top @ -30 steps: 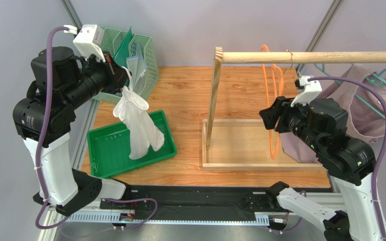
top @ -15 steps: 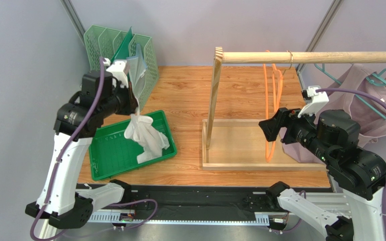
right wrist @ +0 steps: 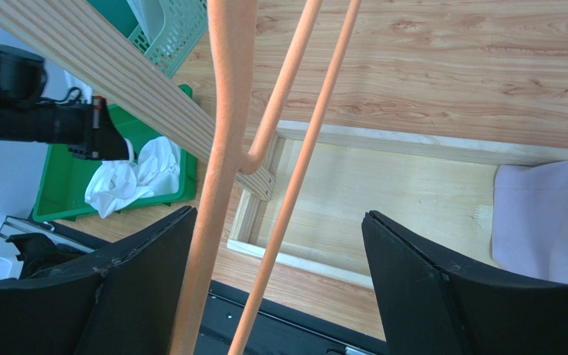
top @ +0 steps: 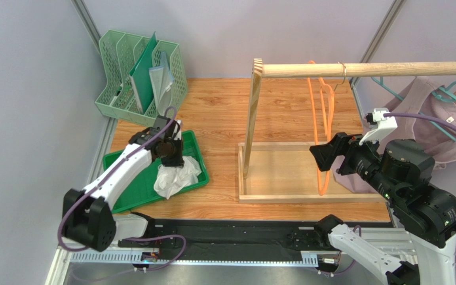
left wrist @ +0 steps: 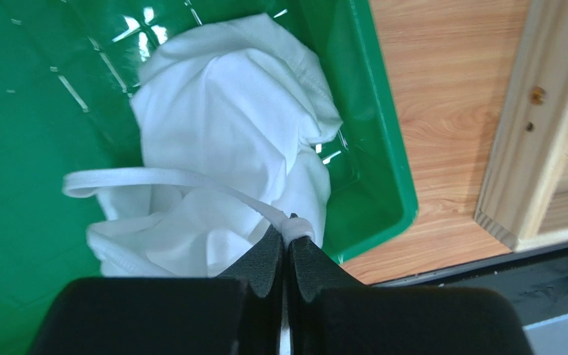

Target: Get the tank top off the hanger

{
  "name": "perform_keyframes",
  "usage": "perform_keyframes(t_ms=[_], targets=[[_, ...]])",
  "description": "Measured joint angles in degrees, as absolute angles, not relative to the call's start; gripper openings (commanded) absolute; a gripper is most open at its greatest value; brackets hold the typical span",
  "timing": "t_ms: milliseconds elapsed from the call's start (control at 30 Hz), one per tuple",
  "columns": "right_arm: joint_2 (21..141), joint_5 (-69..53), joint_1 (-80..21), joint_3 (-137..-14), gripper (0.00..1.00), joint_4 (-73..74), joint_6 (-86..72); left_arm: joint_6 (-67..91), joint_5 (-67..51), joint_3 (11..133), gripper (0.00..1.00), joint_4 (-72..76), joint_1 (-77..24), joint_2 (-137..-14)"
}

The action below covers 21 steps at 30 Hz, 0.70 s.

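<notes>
The white tank top (top: 178,176) lies bunched in the green tray (top: 128,181), off the hanger. My left gripper (top: 170,155) sits low over it, shut on one white strap; in the left wrist view the strap loops up from the tank top (left wrist: 235,126) into the pinched left gripper (left wrist: 287,235) above the tray (left wrist: 28,148). The bare orange hanger (top: 323,119) hangs from the wooden rail (top: 361,68). My right gripper (top: 330,155) is open beside it. In the right wrist view the hanger (right wrist: 224,148) and its thin rods pass between the wide-apart right gripper (right wrist: 278,214) fingers without touching them.
A wooden rack base (top: 284,172) stands mid-table, its upright post (top: 253,113) carrying the rail. A pink garment (top: 426,122) on a teal hanger (top: 450,98) hangs at the far right. A light green file basket (top: 141,71) stands at the back left.
My left arm has come down from high at the left, lowering the tank top into the green tray. My right gripper has opened wider round the hanger and shifted slightly right.
</notes>
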<state>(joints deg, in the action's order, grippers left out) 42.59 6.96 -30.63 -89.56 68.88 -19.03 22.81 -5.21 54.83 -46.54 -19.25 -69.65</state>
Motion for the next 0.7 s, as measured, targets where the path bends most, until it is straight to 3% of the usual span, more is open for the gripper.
perform_keyframes(t_ms=[233,567,700], targets=[[41.7,7.3,-30.6,-88.5,0.87,69.5,-19.5,25.5,-6.8,52.7,0.0,-39.9,-19.1,-77.7],[40.4,7.4,-30.6,-87.8,0.87,69.8,-19.7,26.5,-1.5,52.7,0.57,-41.9,-19.1,-72.7],[40.3,7.4,-30.6,-87.6,0.87,69.7,-19.7,26.3,1.3,55.0,0.65,-45.7,-19.1,-69.2]])
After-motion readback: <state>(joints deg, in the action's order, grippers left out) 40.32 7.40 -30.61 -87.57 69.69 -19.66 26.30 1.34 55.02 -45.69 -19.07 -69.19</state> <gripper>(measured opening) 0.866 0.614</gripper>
